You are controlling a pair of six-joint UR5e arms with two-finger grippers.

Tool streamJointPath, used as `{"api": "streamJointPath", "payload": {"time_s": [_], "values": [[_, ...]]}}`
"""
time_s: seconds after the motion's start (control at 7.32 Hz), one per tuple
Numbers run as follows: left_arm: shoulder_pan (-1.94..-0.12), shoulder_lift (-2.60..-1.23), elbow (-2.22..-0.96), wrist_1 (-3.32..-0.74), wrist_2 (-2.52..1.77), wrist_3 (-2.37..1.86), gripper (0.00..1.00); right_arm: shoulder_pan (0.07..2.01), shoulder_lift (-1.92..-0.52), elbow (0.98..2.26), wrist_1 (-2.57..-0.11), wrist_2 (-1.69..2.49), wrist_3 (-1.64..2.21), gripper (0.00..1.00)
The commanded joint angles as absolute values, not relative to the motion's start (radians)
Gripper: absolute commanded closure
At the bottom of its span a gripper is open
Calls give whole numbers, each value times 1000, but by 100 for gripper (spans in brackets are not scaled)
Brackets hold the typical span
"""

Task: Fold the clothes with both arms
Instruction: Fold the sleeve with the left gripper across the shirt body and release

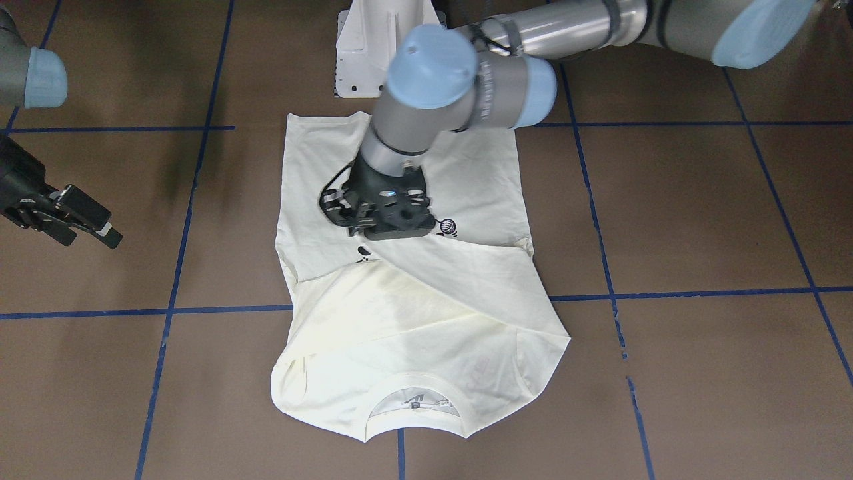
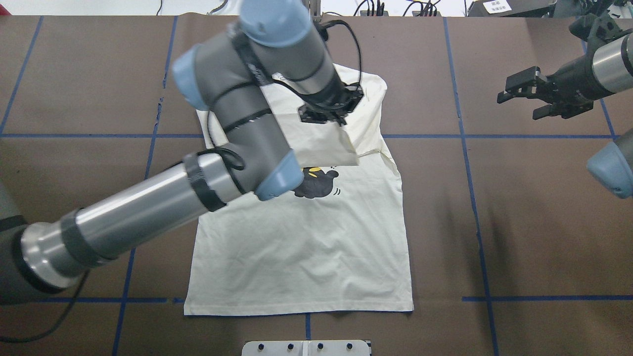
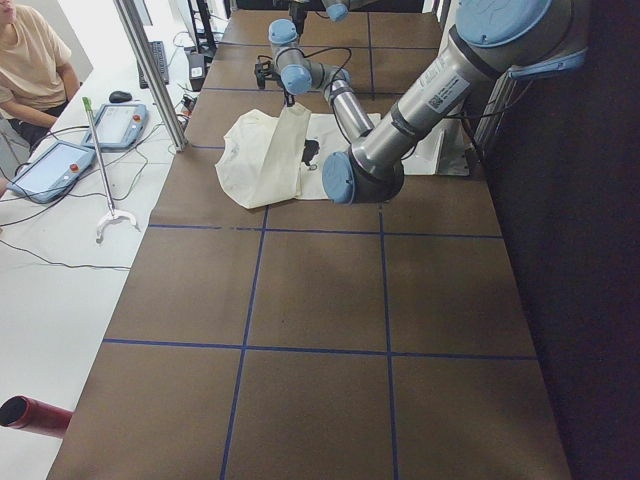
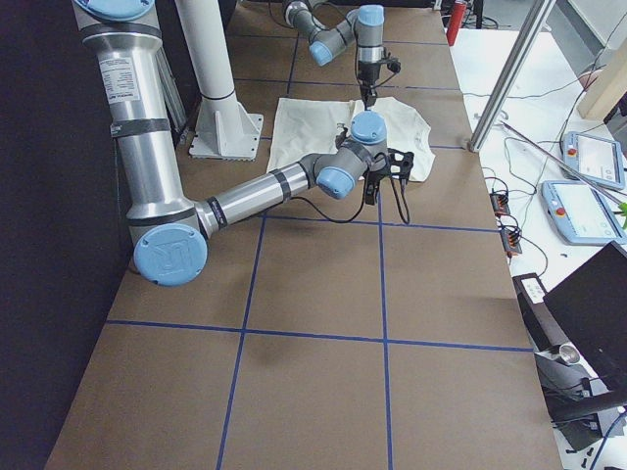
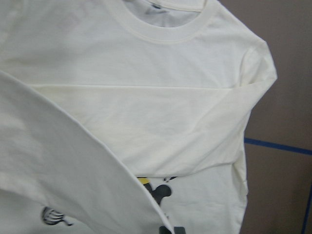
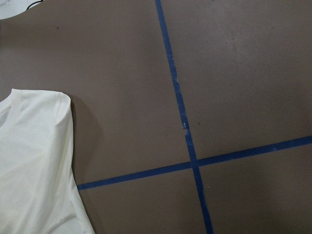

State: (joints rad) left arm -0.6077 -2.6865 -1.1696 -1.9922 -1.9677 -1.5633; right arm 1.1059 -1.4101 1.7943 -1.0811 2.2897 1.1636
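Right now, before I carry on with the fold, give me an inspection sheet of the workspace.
Surface: brown table with a blue tape grid.
Job's things: shirt lying print side up, hem flat.
Clutter: nothing seen.
Grippers: left gripper over the shirt, shut on the shirt's lifted sleeve; right gripper open, empty, off to the side.
Cables: black cable loops at the left wrist.
Surroundings: pedestal; person and pendants at the side desk.
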Motion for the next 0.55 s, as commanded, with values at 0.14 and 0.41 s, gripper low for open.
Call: {"api": "streamJointPath", "payload": {"time_s": [0.14,0.41], "values": [[-479,-2849,-822,-2321,-1671,-1721,32,1115,-1424,1799,-1080,2293,1154,0],[-483,-2579,-1194,-2310,-1693,-1707,24,1097,-1407,1796,-1080,2283,1173,0]]}}
